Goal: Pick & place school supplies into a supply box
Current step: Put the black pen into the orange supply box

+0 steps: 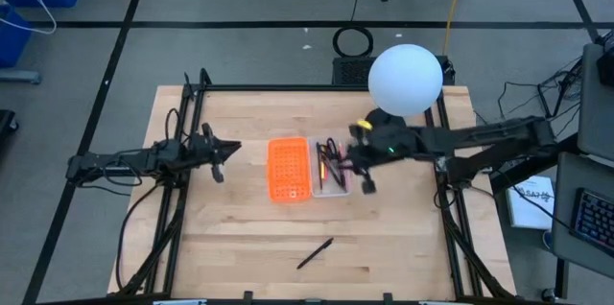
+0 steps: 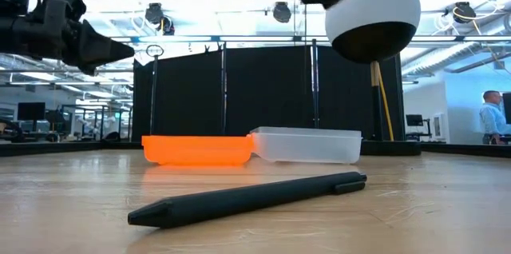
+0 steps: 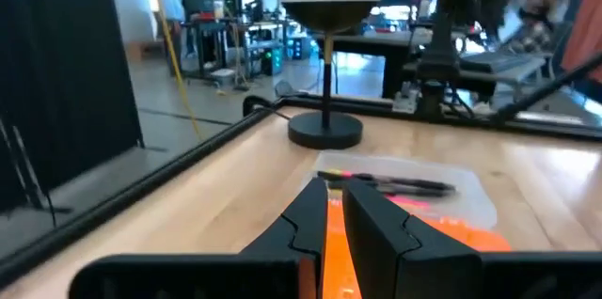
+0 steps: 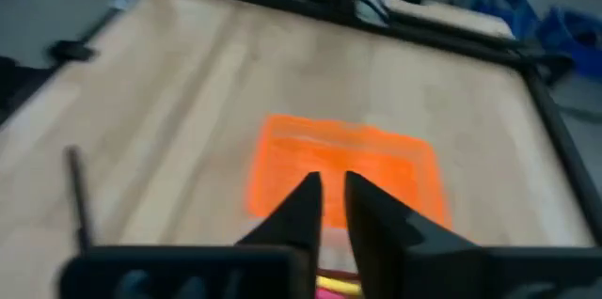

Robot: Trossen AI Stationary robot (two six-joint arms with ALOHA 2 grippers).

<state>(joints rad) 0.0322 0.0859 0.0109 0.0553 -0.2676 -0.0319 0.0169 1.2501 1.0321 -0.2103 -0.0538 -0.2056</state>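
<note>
Black pen [image 2: 247,198] on table [image 2: 447,206] in front; orange-and-clear supply box [image 2: 251,147] behind; globe lamp [image 2: 373,16] above

- The supply box [image 1: 305,169] lies open and flat near the middle of the high view, its orange grid half on the left and its clear half on the right.
- Several pens [image 1: 331,163], black, pink and red, lie in the clear half.
- One black pen [image 1: 315,253] lies slanted, alone, at lower centre.
</note>
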